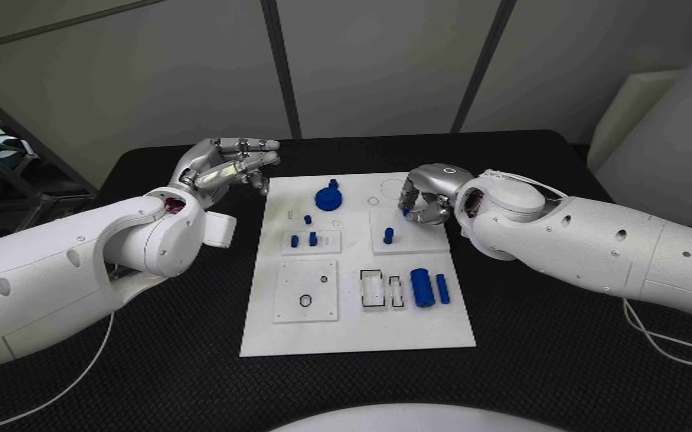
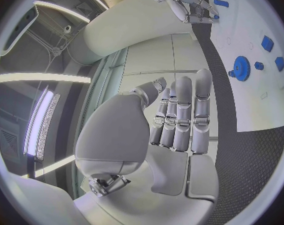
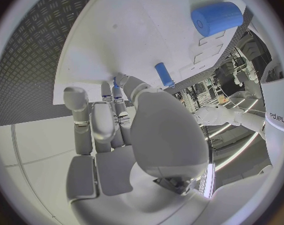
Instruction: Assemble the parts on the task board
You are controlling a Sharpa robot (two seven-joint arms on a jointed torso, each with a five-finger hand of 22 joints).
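The white task board [image 1: 361, 327] lies mid-table. A blue gear [image 1: 329, 197] sits at its far end, also seen as the blue gear [image 2: 241, 65]. Small blue pegs [image 1: 304, 240] stand left of centre, and another peg [image 1: 388, 235] stands on the right. My right hand [image 1: 423, 195] hovers over the board's far right, fingers curled down. Its thumb and fingertips [image 3: 110, 87] pinch what looks like a small blue peg [image 2: 215, 16]; the standing peg [image 3: 164, 75] is just beside them. My left hand [image 1: 228, 167] holds nothing off the board's far left corner, its fingers [image 2: 182, 110] straight.
A thick blue cylinder [image 1: 421, 287] and a thin blue bar [image 1: 443, 289] lie at the board's near right, next to two rectangular slots [image 1: 372, 289]. A black ring [image 1: 307, 300] marks the near-left plate. Black table [image 1: 144, 372] surrounds the board.
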